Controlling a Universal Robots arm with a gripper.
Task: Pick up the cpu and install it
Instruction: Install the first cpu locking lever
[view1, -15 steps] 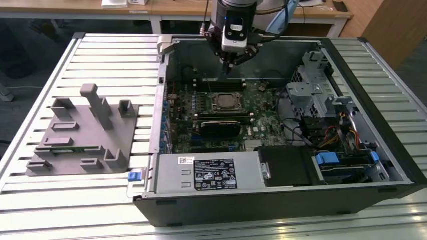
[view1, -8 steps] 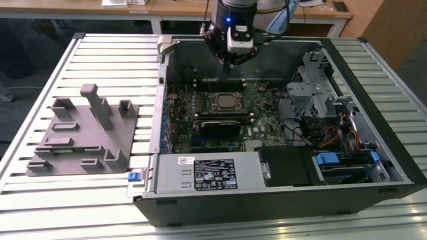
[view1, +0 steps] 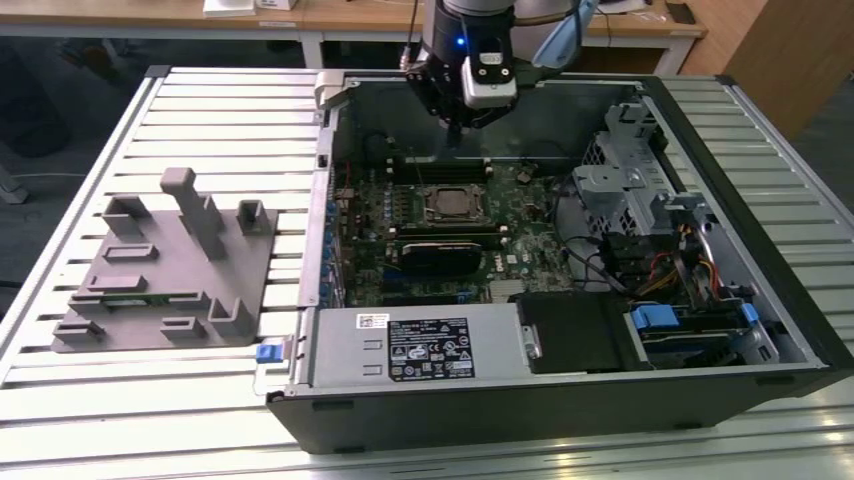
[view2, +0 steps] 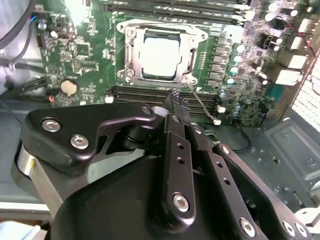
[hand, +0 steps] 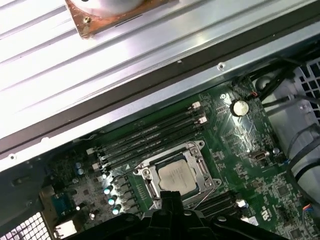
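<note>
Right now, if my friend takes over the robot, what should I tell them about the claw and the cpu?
Claw: shut, holding nothing, hanging over the motherboard close to the socket frame.
Cpu: lying flat inside the socket frame, silvery top up, apart from the claw.
Done: the cpu sits in its place on the board.
Left: I cannot tell whether the frame is latched down over it.

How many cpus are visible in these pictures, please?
1. The cpu lies in the socket on the motherboard. Others may be hidden behind the arm or parts.
</note>
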